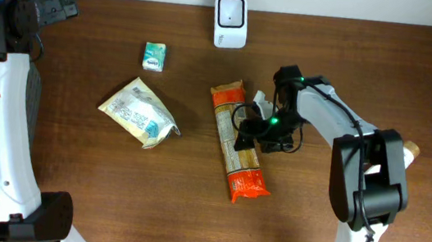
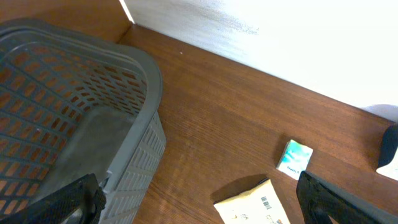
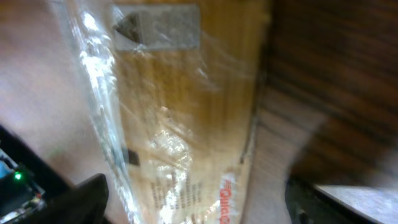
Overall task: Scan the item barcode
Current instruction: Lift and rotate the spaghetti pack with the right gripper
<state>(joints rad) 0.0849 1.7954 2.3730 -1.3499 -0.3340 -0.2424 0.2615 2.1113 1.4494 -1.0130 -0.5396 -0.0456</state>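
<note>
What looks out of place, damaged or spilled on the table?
Nothing spilled or torn. The spaghetti pack lies flat, slightly diagonal, under the open right gripper. The cream pouch left of it is crumpled but looks intact. The teal box and white scanner look normal.

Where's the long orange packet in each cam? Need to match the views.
Overhead: the long orange packet lies just right of centre, running top to bottom.
Left wrist: not in it.
Right wrist: the packet fills the left and centre, close up and blurred.
Shared landmark: the brown wooden table shows in all three views.
</note>
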